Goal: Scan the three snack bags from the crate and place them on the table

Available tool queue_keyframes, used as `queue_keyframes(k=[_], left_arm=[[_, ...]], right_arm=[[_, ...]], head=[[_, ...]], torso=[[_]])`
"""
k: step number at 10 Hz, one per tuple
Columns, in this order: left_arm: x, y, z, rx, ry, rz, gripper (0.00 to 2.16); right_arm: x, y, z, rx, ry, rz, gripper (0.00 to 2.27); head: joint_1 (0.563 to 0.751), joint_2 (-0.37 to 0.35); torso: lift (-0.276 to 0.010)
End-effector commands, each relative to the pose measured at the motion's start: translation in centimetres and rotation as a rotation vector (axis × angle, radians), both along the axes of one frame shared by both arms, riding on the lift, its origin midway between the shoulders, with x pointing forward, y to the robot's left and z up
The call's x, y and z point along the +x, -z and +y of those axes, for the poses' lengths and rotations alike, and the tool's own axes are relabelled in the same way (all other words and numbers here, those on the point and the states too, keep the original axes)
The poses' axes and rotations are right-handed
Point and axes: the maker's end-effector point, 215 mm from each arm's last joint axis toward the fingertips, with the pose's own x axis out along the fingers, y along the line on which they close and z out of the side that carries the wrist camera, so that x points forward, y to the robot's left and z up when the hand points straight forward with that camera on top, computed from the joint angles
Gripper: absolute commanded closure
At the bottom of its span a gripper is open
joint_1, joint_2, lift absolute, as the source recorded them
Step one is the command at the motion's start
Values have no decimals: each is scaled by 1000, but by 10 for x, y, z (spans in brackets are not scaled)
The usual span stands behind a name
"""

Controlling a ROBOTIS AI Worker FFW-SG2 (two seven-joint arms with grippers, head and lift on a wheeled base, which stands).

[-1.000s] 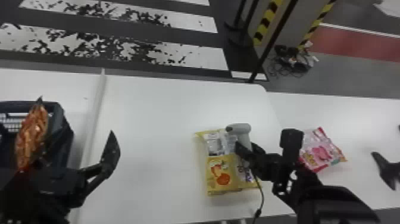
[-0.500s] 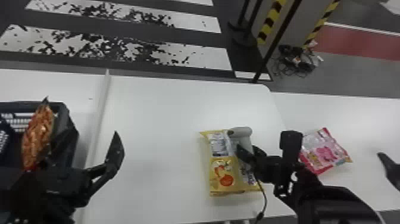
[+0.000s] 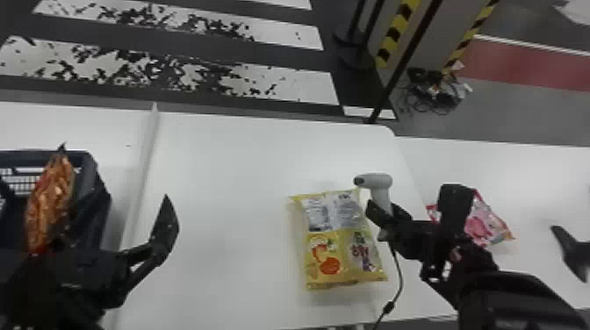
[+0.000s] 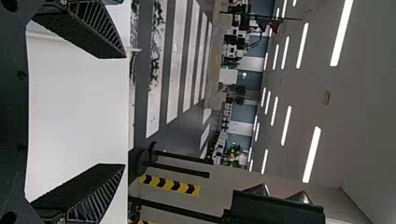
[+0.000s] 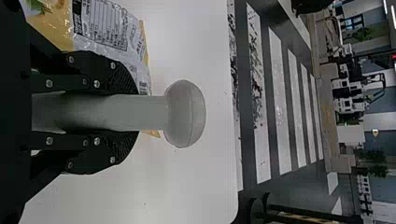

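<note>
In the head view my right gripper (image 3: pixel 384 219) is shut on the grip of the grey scanner (image 3: pixel 373 180), held beside a yellow snack bag (image 3: pixel 327 259) lying on the table (image 3: pixel 219 175). In the right wrist view my right gripper (image 5: pixel 126 112) clasps the scanner (image 5: pixel 184 113), and part of the yellow bag (image 5: pixel 105 28) lies beyond one finger. A pink snack bag (image 3: pixel 487 224) rests behind the right arm. My left gripper (image 3: pixel 164 228) stands open near the crate (image 3: pixel 88 162), where an orange-brown bag (image 3: pixel 48 202) sits upright. The left wrist view has the left gripper (image 4: pixel 122 111) with nothing between its fingers.
A raised ridge (image 3: pixel 142 166) runs along the table between crate and yellow bag. The scanner's cable (image 3: pixel 398 281) hangs toward the front edge. Dark pole (image 3: pixel 404 61) stands beyond the back edge. Another black object (image 3: pixel 570 252) is at the far right.
The head view is nearly unchanged, so the table's contents appear in about the same places. The left arm looks still and the right arm has moved a little, with the scanner still held beside the yellow bag.
</note>
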Motion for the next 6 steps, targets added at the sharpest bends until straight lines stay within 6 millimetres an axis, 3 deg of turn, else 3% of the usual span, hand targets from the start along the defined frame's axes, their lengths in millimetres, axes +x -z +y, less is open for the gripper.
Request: queue_keyframes(k=[1,4,6], left_arm=[[-1,0,-2,-1,4,0,33],[-2,1,-4,3,7,3,33],[-3,1,-5,1,8,2,33]], right_arm=[[-1,5,-26,-9,38,8,2219],[2,30,-70,-11,91,48,2219],[2,48,-86,-24,108,73,2219]], head=[[695,-268],[695,-332],[695,-350]], torso=[[-62],[-62],[-62]])
